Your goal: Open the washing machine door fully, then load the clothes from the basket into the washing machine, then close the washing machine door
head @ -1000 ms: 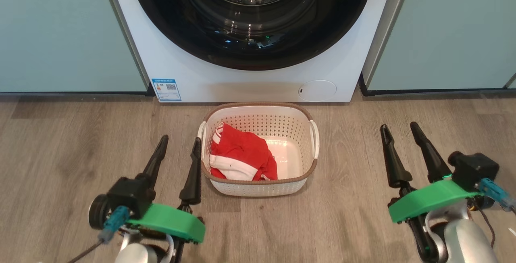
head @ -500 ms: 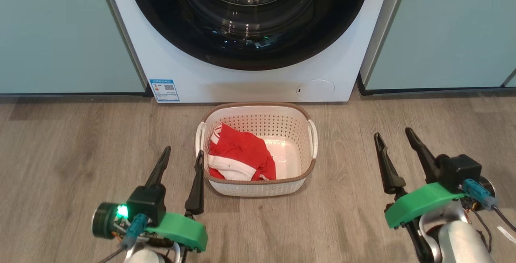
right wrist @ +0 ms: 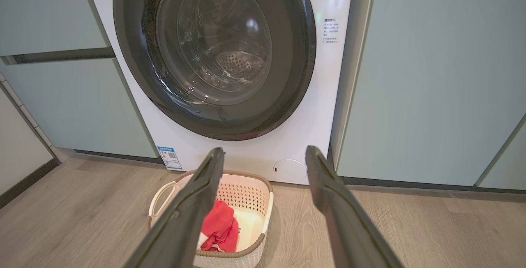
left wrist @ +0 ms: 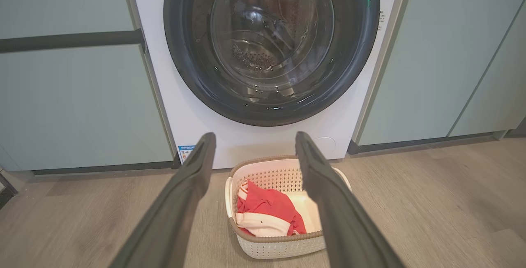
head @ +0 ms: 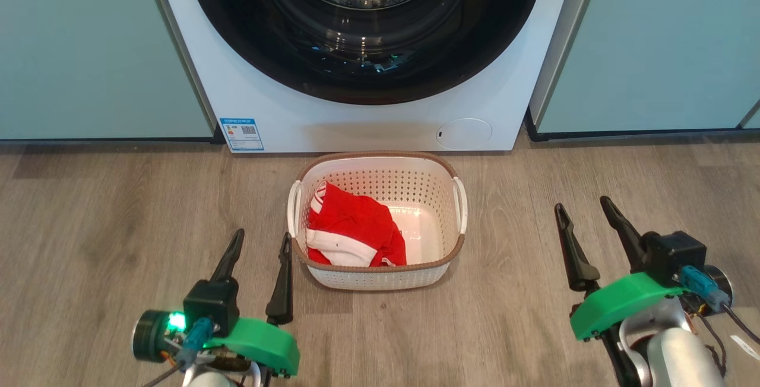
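The shut washing machine door (head: 365,31) sits ahead, a bit nearer the left end effector (head: 263,234) than the right end effector (head: 582,202). Both are open and empty.

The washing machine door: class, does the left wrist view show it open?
No, the washing machine door sits shut, flush against the washing machine.

My left gripper (head: 263,234) draws back toward me, away from the basket (head: 380,277), a green light (head: 176,320) now glowing at its wrist; my right gripper (head: 581,202) pulls back too
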### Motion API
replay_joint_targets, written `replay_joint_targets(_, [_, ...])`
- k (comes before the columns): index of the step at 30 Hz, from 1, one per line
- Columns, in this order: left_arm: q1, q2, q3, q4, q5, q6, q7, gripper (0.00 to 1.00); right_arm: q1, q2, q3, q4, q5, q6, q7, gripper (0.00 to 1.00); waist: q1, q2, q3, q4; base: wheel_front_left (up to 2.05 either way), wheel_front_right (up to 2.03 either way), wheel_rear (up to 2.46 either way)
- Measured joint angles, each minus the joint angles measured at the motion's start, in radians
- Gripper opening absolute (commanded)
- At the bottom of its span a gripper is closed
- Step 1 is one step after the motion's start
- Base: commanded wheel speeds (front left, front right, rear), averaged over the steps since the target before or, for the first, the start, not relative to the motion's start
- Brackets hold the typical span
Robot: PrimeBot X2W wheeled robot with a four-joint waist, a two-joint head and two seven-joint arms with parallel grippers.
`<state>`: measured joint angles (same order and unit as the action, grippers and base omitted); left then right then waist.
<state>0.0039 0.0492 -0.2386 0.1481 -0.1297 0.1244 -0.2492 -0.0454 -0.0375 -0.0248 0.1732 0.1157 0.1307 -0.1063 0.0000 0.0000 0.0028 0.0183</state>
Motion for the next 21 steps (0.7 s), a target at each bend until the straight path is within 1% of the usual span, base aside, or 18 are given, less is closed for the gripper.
replay_joint_targets(2, [0.0,0.0,0.0,0.0,-0.004,-0.007,0.0,1.0,0.0,0.0,-0.001,0.003,0.0,0.0,-0.001,1.0,0.0,0.0,-0.001,0.0,0.0,0.0,0.0])
replay_joint_targets(11, [0.0,0.0,0.011,0.0,-0.02,-0.008,0.0,1.0,0.0,0.0,-0.007,0.01,0.008,0.0,-0.009,1.0,0.0,0.0,-0.001,0.0,0.0,0.0,0.0])
replay_joint_targets(21, [0.0,-0.001,0.017,-0.005,0.009,-0.008,0.0,1.0,-0.001,0.0,-0.007,0.013,0.008,0.0,-0.01,1.0,0.0,0.0,-0.001,0.0,0.0,0.0,0.0])
